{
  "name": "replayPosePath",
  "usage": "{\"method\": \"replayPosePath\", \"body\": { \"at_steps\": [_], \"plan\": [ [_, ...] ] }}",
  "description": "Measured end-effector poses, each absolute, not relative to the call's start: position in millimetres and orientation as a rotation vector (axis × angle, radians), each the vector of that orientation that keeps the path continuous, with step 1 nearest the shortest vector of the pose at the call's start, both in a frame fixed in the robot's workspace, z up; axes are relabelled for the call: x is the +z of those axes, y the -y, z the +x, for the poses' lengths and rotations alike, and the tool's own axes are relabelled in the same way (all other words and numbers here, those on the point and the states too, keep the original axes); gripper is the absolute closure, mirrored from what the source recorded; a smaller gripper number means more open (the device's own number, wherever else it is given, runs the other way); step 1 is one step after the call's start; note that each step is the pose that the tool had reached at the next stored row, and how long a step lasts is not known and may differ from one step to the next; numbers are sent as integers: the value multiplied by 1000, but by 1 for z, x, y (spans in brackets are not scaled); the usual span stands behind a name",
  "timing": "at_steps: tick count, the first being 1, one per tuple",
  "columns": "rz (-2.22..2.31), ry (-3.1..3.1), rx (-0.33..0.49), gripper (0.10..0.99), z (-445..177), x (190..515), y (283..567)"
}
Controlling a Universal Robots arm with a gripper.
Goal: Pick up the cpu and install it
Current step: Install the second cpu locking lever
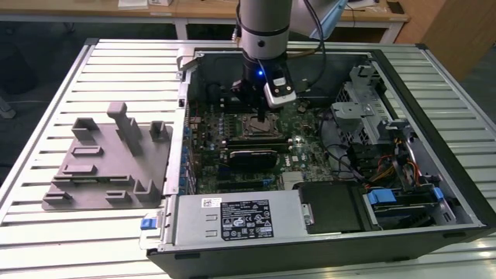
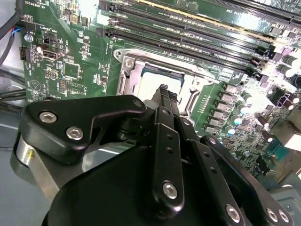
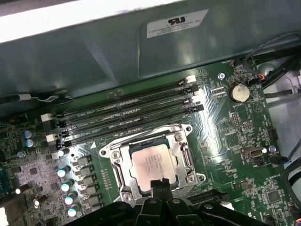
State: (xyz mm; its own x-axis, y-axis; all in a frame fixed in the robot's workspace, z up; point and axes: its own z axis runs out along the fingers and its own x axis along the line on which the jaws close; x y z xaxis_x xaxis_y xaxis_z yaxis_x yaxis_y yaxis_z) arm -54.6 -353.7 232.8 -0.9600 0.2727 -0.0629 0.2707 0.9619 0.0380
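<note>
Inside the socket frame (image 3: 155,162) on the motherboard (image 3: 225,141), the cpu (image 3: 153,164) lies flat and square to the metal surround. The pincer (image 3: 160,184) hangs just over the chip's near edge with its tips drawn together and nothing between them. Judged from this, doing the step well means the chip sits flush with no corner raised. The grey fixture plate (image 1: 108,163) stands on the tabletop (image 1: 69,244) beside the case.

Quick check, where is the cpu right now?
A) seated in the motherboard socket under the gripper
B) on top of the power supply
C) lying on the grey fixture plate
A: in the first wrist view the cpu lies flat inside the socket frame, with the gripper just at its edge.
</note>
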Motion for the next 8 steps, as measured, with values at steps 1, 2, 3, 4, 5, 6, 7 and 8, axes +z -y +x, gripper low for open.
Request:
{"method": "replayPosePath", "body": {
  "at_steps": [1, 2, 3, 4, 5, 6, 7, 8],
  "plan": [
    [422, -3045, 45, 980, -55, 233, 354],
    [422, -3045, 45, 980, -55, 233, 355],
    [422, -3045, 44, 980, -55, 233, 356],
    [422, -3045, 45, 980, -55, 233, 356],
    [422, -3045, 44, 980, -55, 233, 357],
    [422, -3045, 45, 980, -55, 233, 358],
    [422, -3045, 45, 980, -55, 233, 359],
    [422, -3045, 45, 980, -55, 233, 360]
  ]
}}
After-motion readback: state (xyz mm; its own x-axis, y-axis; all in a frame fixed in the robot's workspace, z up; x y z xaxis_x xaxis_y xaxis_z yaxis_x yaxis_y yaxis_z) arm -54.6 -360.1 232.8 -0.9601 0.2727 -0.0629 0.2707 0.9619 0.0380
